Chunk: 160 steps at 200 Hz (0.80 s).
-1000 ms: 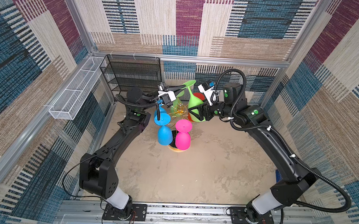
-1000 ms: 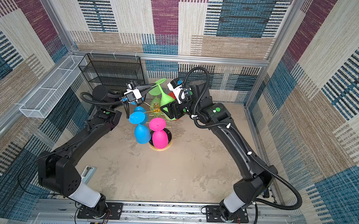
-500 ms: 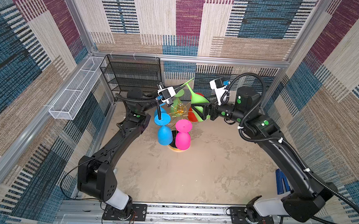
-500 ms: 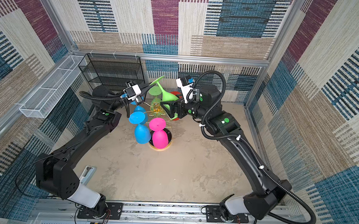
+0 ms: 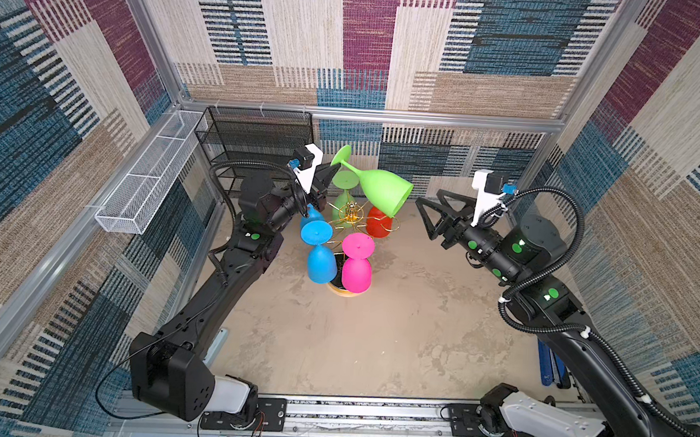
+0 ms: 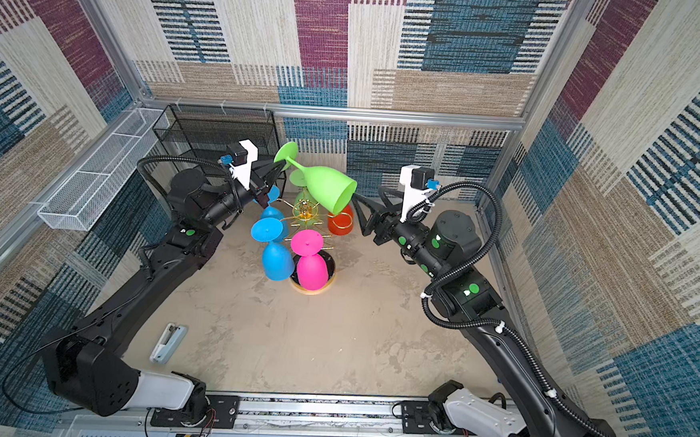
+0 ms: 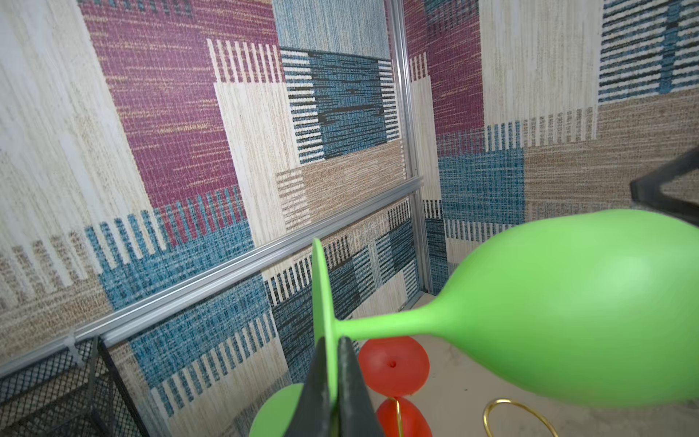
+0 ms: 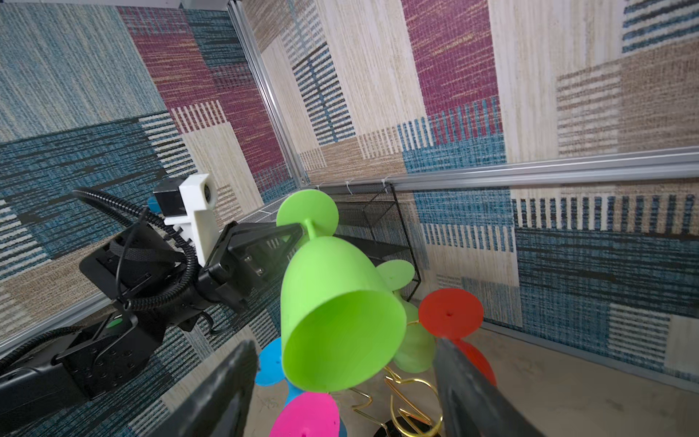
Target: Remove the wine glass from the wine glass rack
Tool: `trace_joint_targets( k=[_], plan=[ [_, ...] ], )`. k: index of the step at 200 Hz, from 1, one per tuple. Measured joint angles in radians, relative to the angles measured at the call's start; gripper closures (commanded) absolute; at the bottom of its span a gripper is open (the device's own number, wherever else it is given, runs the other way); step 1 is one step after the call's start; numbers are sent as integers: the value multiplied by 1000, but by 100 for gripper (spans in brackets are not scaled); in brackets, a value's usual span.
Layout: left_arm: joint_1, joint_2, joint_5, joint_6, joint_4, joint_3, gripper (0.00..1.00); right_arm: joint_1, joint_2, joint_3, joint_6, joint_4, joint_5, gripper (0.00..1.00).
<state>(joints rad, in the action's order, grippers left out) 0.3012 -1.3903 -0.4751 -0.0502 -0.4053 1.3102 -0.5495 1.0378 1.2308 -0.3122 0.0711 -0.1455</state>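
A light green wine glass [image 5: 379, 190] [image 6: 327, 187] hangs tilted on its side above the gold wire wine glass rack [image 5: 350, 215] [image 6: 305, 214]. My left gripper [image 5: 330, 170] [image 7: 333, 342] is shut on the rim of its round foot. The bowl [image 8: 333, 310] opens toward my right gripper [image 5: 429, 196] [image 8: 342, 344], which is open just to the right of it, with its fingers [image 8: 227, 382] clear of the rim. Blue [image 5: 321, 263], pink [image 5: 355, 270], red [image 5: 379, 223] and a second green glass [image 5: 344, 181] hang upside down on the rack.
A black mesh shelf [image 5: 257, 139] stands at the back left behind the rack. A white wire basket [image 5: 146, 190] is fixed to the left wall. A small white and blue item [image 6: 168, 341] lies on the floor at front left, and a blue item [image 5: 549, 365] by the right wall.
My right gripper has drawn back to the right, away from the green glass's bowl. The left gripper still holds the glass by its foot, and the bowl has tipped further toward the right.
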Motion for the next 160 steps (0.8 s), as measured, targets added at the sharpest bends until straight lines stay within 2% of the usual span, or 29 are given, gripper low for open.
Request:
trace_joint_targets(
  k=[41,94,116,151,160],
  plan=[
    [0,8,0,99,13,-37,100,0,12,-39,-38,-23,24,41],
    [0,7,-11,130,6,-44,100,0,123,-13,-52,-62,-4,49],
    [0,7,-33,135,3,-44,100,0,175,13,-52,-88,-20,60],
    [0,5,-68,152,5,-44,100,0,240,55,-45,-116,-69,91],
    [0,5,-76,156,5,-44,100,0,249,63,-41,-119,-82,95]
  ],
)
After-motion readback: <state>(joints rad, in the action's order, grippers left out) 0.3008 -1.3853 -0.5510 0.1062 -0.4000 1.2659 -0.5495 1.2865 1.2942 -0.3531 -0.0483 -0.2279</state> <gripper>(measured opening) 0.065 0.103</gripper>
